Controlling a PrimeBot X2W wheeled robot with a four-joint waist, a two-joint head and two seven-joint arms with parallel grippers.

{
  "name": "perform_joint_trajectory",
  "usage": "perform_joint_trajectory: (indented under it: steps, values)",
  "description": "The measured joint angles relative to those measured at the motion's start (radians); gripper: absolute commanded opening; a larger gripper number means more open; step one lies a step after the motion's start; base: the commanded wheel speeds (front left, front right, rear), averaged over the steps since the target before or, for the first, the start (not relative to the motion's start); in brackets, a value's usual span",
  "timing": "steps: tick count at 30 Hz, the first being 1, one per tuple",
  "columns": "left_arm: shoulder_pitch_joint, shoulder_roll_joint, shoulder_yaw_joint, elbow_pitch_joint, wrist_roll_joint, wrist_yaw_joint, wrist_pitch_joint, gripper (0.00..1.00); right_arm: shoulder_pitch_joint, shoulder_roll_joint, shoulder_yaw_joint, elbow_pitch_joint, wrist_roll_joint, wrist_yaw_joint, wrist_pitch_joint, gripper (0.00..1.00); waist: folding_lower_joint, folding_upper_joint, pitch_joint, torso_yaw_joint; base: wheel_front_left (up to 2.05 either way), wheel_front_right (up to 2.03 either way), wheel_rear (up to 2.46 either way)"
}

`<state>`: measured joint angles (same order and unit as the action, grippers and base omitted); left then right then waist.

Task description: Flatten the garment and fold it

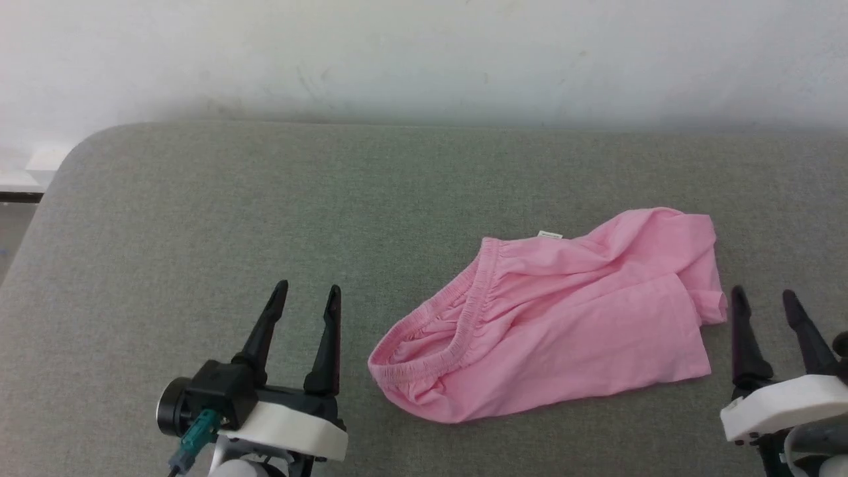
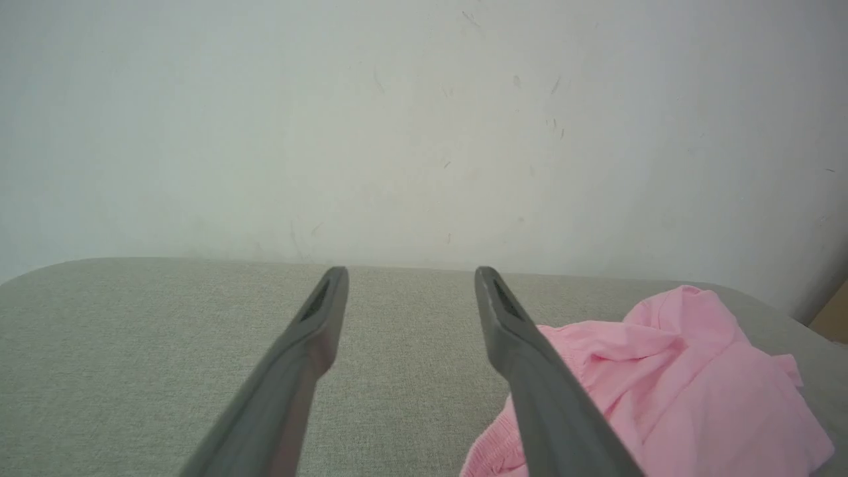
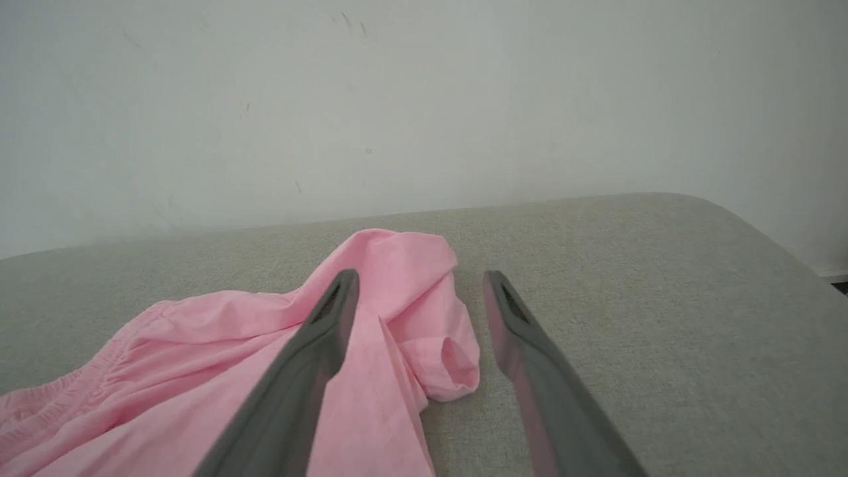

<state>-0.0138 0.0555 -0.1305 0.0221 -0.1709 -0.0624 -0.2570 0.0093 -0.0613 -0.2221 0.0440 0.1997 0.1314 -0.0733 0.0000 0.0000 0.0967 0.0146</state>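
Two end effectors hang open and empty over a broad tabletop (image 1: 265, 199) covered in grey-green woven fabric. Its far corners are rounded and it stands against a scuffed white wall (image 1: 424, 53).

We see the left end effector (image 1: 309, 286) at the near left, fingers spread and pointing toward the wall, a short way off the cloth. The right end effector (image 1: 763, 291) is likewise spread with nothing gripped, just beside the garment's right edge.

The garment (image 1: 563, 318), a pair of light-pink shorts, lies crumpled right of centre on the tabletop. Its gathered waistband (image 1: 457, 318) gapes toward the left end effector, and its legs are bunched toward the right. A small white label (image 1: 550, 234) pokes out at the far edge. From the right wrist, we see a curled leg hem (image 3: 457, 358) showing between the two fingers.
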Motion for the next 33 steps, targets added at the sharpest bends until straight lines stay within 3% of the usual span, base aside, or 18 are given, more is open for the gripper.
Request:
perform_joint_trajectory:
  steps: [3,13,20,27,28,29,33]
  values:
    - [0.0,0.0,-0.001,0.001,0.003,-0.007,0.0,1.0,0.007,0.002,0.021,-0.01,-0.015,0.0,0.039,1.0,0.0,0.0,0.005,-0.006,0.0,0.0,0.0]
    - [-0.001,-0.001,-0.01,0.005,0.004,-0.009,0.0,1.0,0.023,0.006,0.003,-0.007,-0.039,0.0,0.494,1.0,0.0,0.0,0.012,0.013,0.0,0.0,0.0]
    - [-0.005,-0.002,-0.027,0.009,0.004,-0.012,0.0,1.0,-0.001,0.007,-0.044,0.057,-0.062,0.0,0.59,1.0,0.0,0.0,0.028,0.052,0.0,0.0,0.0]
    - [-0.009,-0.002,-0.028,0.01,0.004,-0.012,0.0,1.0,-0.049,0.006,-0.04,0.126,-0.078,0.0,0.582,1.0,0.0,0.0,0.047,0.081,0.0,0.0,0.0]
    - [-0.009,-0.002,-0.027,0.01,0.004,-0.012,0.0,1.0,-0.057,0.006,-0.039,0.137,-0.081,0.0,0.58,0.37,0.0,0.0001,0.05,0.082,0.0,0.0,0.0]
    - [-0.009,-0.002,-0.026,0.01,0.004,-0.012,0.0,1.0,-0.064,0.005,-0.038,0.147,-0.084,0.0,0.576,0.0,0.0,0.0,0.051,0.082,0.0,0.0,0.0]
    - [-0.009,-0.002,-0.025,0.013,0.004,-0.012,0.0,1.0,-0.077,0.006,-0.042,0.169,-0.087,0.0,0.56,0.0,0.0,0.0,0.048,0.07,0.0,0.0,0.0]
